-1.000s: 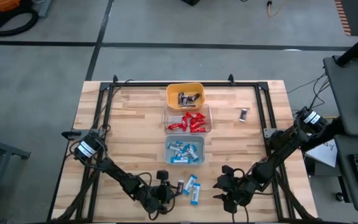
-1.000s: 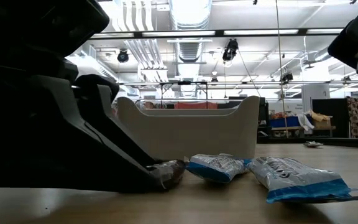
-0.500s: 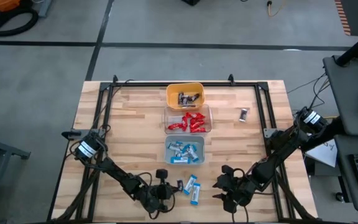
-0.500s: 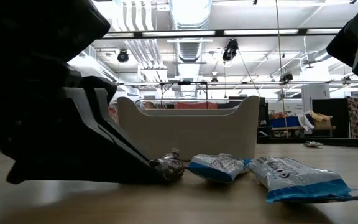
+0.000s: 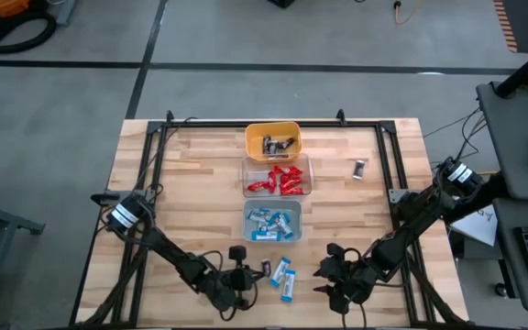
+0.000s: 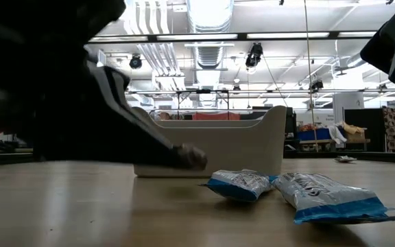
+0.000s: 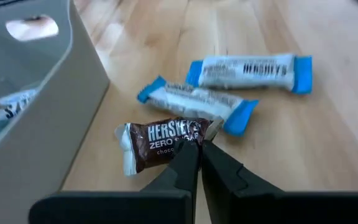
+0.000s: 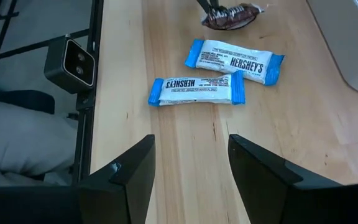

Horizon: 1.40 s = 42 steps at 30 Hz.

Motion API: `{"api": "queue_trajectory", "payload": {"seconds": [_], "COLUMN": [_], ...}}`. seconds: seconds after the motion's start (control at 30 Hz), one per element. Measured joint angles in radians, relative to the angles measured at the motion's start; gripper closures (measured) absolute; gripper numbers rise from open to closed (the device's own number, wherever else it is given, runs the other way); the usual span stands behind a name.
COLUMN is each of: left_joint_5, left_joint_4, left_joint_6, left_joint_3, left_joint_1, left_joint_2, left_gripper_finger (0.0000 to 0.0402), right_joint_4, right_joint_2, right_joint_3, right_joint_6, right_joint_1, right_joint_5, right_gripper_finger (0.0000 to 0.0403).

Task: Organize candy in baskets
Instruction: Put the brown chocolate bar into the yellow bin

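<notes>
A dark brown candy (image 7: pixel 160 140) hangs a little above the table, with my left gripper (image 7: pixel 196 152) shut on it, just in front of the grey-blue basket (image 5: pixel 272 221). Two blue-and-white candies (image 5: pixel 282 269) (image 5: pixel 287 289) lie flat on the wood beside it. My right gripper (image 5: pixel 321 280) stands open near the table's near edge, right of these candies, with nothing between its fingers. The yellow basket (image 5: pixel 272 140) holds dark candies and the clear basket (image 5: pixel 277 176) holds red ones. My left gripper pinches the brown candy between its two fingertips at the wrapper's long edge (image 7: pixel 188 144), toward one end. The fingers come slanting down from the table's left. The candy (image 6: pixel 192 157) is lifted clear of the table and sticks out past the fingertips.
One more dark candy (image 5: pixel 359 168) lies alone on the wood at the right, level with the clear basket. The three baskets stand in a row down the table's middle. A black frame runs along the table's edges, and bare wood lies left of the baskets.
My left gripper has taken hold of the brown candy, which lay on the table, and has risen with it. The candy now hangs clear of the wood in front of the grey-blue basket. The two blue-and-white candies have stayed where they were.
</notes>
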Motion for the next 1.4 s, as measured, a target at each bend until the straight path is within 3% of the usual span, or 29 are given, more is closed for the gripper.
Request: {"api": "queue_trajectory", "payload": {"seconds": [0.33,0.53,0.67,0.83,1.03,1.13,1.4], "left_joint_5": [-0.001,-0.009,-0.018,-0.019,-0.016,0.065,0.401], "left_joint_4": [0.003,0.0,-0.063,-0.188,-0.384,-0.406,-0.318], "left_joint_6": [0.019,0.055,0.158,0.321,0.44,0.49,0.588], "left_joint_3": [0.001,0.002,0.003,0.003,0.003,-0.014,-0.105], "left_joint_1": [-0.015,-0.021,-0.008,0.059,0.215,0.314,0.634], "left_joint_2": [-0.102,-0.261,-0.394,-0.552,-0.671,-0.703,-0.727], "left_gripper_finger": [0.0401,0.0401,0.0401,0.0401,0.0401,0.0401,0.0401], "right_joint_4": [0.001,0.001,-0.001,-0.002,-0.037,-0.101,-0.247], "right_joint_2": [0.0,0.0,-0.005,-0.048,-0.144,-0.2,-0.335], "right_joint_3": [0.0,0.0,0.0,0.0,0.0,0.0,-0.003], "right_joint_6": [-0.012,-0.029,-0.044,-0.119,-0.257,-0.312,-0.434], "right_joint_1": [0.0,0.0,-0.003,-0.039,-0.136,-0.192,-0.319], "right_joint_5": [0.001,0.005,0.055,0.082,0.088,0.103,0.194], "right_gripper_finger": [0.0211,0.0211,0.0211,0.0211,0.0211,0.0211,0.0211]}}
